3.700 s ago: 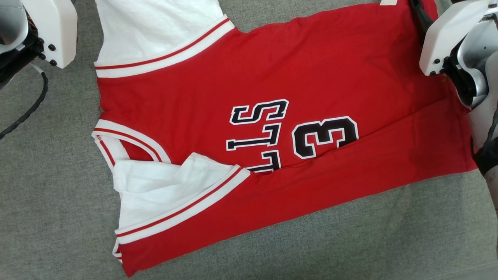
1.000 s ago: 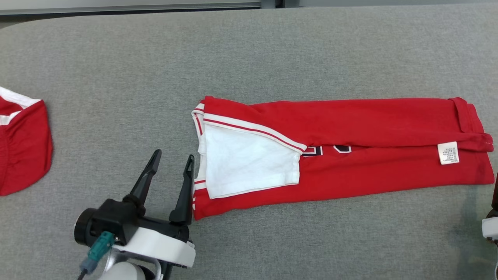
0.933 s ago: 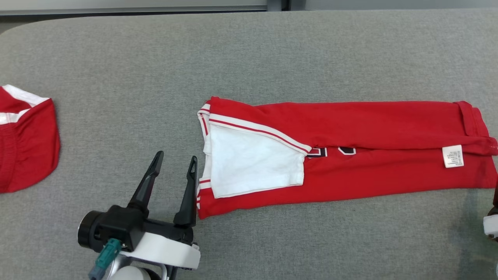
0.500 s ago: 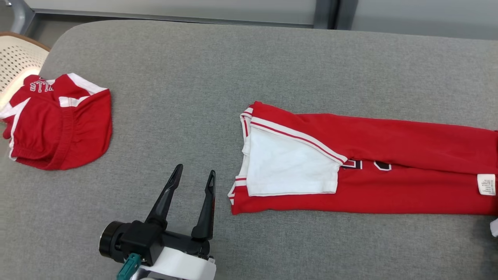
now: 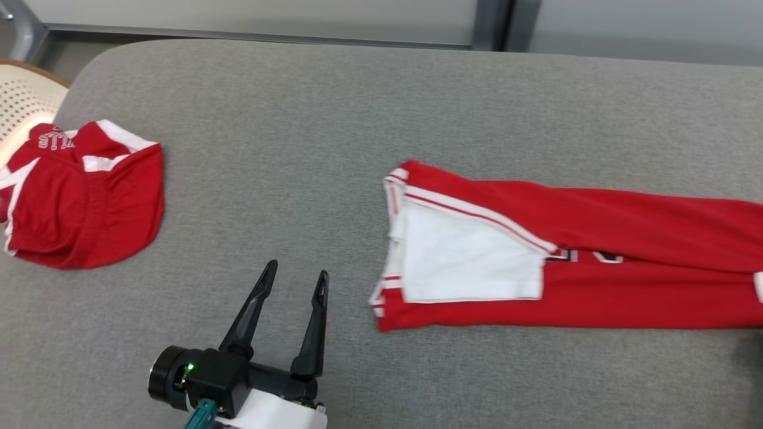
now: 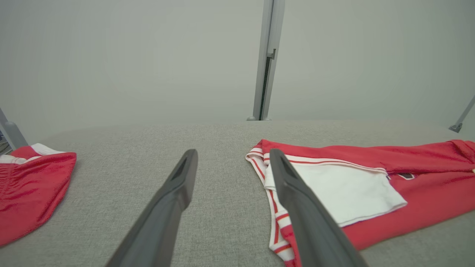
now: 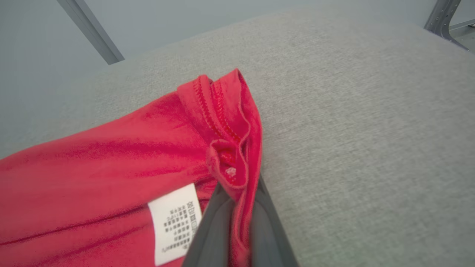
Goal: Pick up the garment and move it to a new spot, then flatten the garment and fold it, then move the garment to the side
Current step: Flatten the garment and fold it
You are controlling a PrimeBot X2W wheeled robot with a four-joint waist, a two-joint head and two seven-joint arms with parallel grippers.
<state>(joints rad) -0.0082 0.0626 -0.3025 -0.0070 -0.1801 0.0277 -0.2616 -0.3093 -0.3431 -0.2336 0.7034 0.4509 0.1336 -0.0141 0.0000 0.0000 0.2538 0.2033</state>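
Note:
The garment [image 5: 596, 256] is a red jersey with white trim, folded into a long strip across the grey table; its white sleeve panel [image 5: 471, 262] faces up at the left end. My left gripper [image 5: 295, 277] is open and empty, a short way left of the jersey's left end, also seen ahead in the left wrist view [image 6: 232, 157]. In the right wrist view my right gripper [image 7: 237, 193] is shut on the jersey's bunched hem corner [image 7: 232, 155], beside a white care label [image 7: 174, 222].
A second red-and-white garment [image 5: 77, 196] lies crumpled at the table's left end, next to a cream perforated laundry basket [image 5: 24, 101]. The grey padded table [image 5: 298, 119] stretches broad behind the jersey, with a wall and metal post beyond.
The head camera has turned left, bringing the second garment and basket into view. My right gripper has shut on the jersey's hem corner. The left gripper is now open near the jersey's left end.

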